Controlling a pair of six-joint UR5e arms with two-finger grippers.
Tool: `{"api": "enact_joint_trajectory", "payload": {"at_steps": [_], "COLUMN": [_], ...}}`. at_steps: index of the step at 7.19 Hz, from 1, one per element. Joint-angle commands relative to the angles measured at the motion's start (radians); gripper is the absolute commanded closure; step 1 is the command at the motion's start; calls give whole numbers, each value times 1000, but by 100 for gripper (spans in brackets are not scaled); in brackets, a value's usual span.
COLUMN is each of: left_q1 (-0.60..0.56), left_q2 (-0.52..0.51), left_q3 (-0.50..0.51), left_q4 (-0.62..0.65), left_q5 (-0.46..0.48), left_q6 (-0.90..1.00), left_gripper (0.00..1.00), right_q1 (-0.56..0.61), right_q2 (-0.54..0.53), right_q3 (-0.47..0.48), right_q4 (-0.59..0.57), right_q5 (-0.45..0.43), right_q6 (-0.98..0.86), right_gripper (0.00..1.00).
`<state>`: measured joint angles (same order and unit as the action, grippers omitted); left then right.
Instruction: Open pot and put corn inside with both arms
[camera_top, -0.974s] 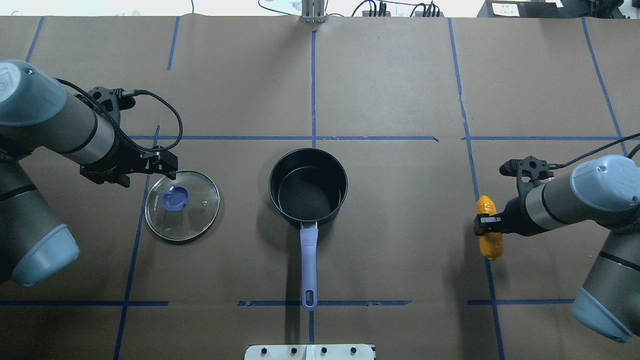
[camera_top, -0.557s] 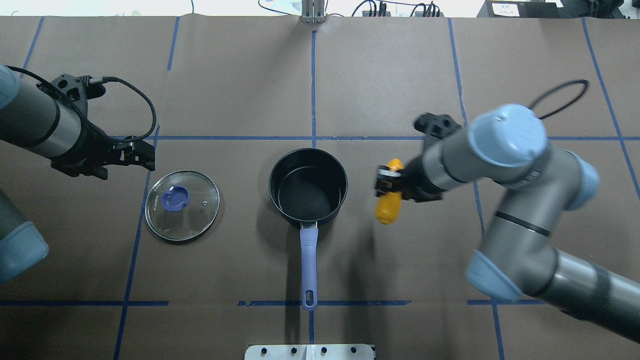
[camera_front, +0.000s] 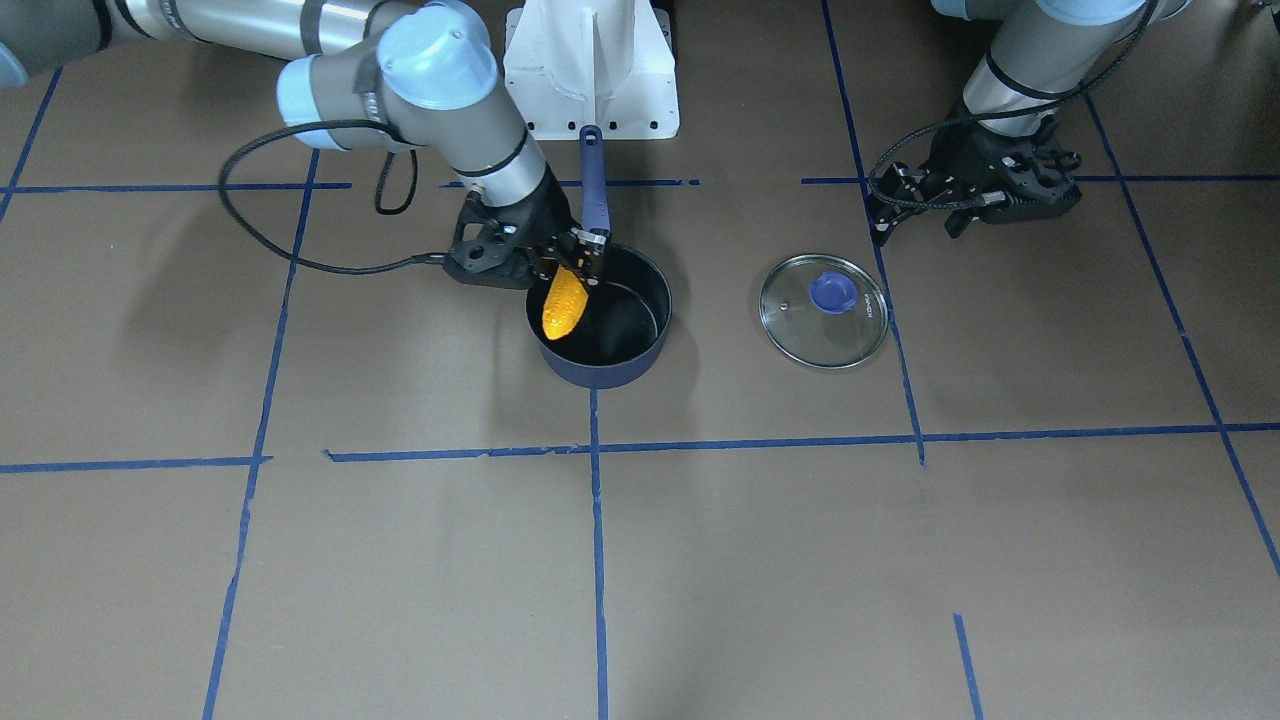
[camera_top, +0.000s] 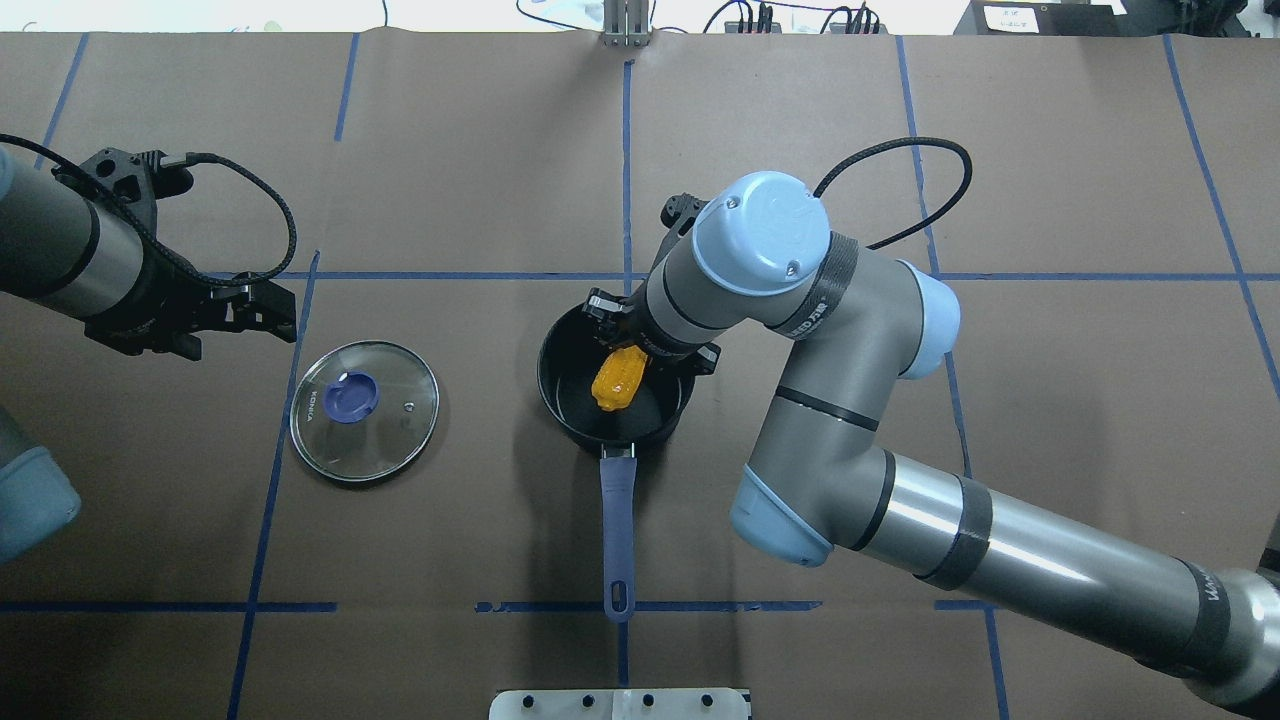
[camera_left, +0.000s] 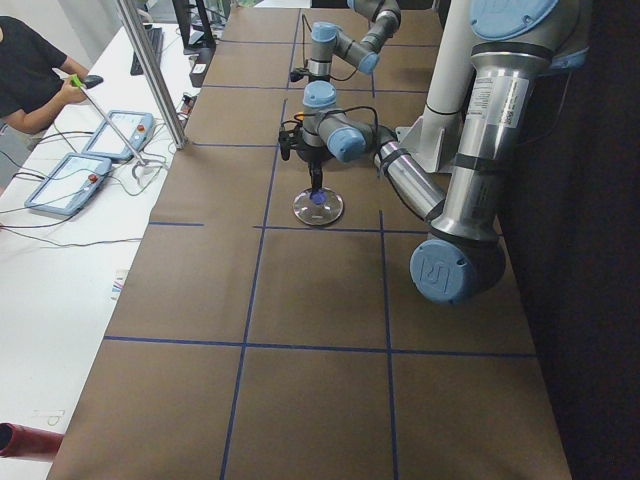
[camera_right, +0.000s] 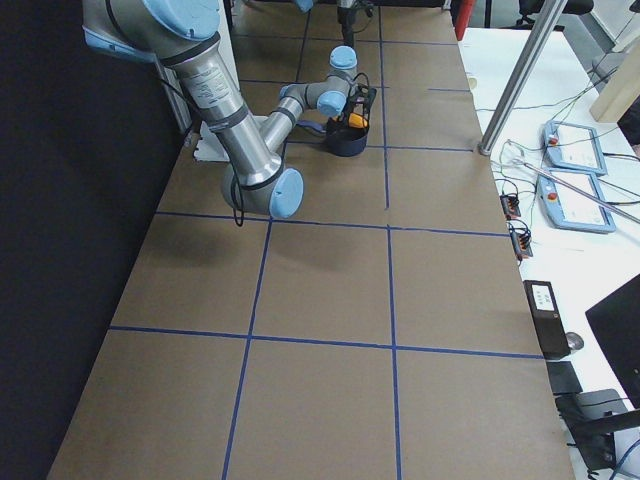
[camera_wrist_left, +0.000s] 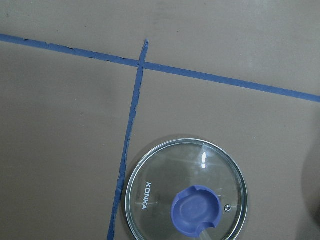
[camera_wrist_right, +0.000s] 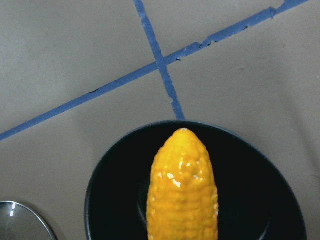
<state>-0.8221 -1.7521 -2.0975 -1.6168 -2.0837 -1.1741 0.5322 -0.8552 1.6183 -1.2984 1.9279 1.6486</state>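
Two arms work over one long table (camera_top: 450, 150) papered in brown, with blue tape lines (camera_top: 627, 170) ruling it into big squares. The robot's white base (camera_front: 592, 70) sits at the table's near edge. Along the far side runs a white bench (camera_right: 600, 280) with cables and two control boxes (camera_left: 65, 183), and an operator (camera_left: 25, 75) in a dark shirt stands at its end.

Here's the action: the right arm (camera_top: 850, 330) is bent in over the middle of the table. The right gripper (camera_front: 568, 265) is pinching the corn (camera_top: 616, 378) by its thick end. The cob hangs tilted, tapered tip down, over the black inside of the pot (camera_top: 575, 400). From here I can't say whether the tip is below the rim. The pot stands open, with its blue handle (camera_top: 618, 525) pointing back toward the base.

Off to the left, well apart from the pot, the glass lid (camera_top: 400, 440) lies flat on the paper, knob (camera_top: 348, 397) up. The left arm (camera_top: 60, 250) hangs back beyond it. The left gripper (camera_top: 280, 312) has its fingers spread and holds nothing, just off the lid's edge.

A second ago the corn was far out on the right, by the tape line. A beat later it was just beside the pot, and now it's above the opening. The left gripper, which was at the lid's rim, has drawn away to the left. Pot and lid haven't budged.
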Motion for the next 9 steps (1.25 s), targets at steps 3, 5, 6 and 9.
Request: {"api": "enact_joint_trajectory", "payload": {"at_steps": [3, 5, 6, 9], "left_q1": [-5, -96, -171, -514], "left_q2": [58, 134, 190, 255], "left_q3": [1, 8, 17, 162], "left_q4": [-3, -3, -2, 31], "left_q5": [-3, -45, -118, -238], "left_q6": [119, 339, 508, 1046], "left_gripper": [0, 0, 0, 0], "right_q1": [-14, 154, 299, 660], "right_q2": [-69, -296, -411, -780], "right_q3": [53, 223, 265, 285], "right_q4": [1, -9, -9, -12], "right_q5": [5, 182, 307, 500], "right_q6": [-50, -195, -319, -972], "right_gripper": [0, 0, 0, 0]}}
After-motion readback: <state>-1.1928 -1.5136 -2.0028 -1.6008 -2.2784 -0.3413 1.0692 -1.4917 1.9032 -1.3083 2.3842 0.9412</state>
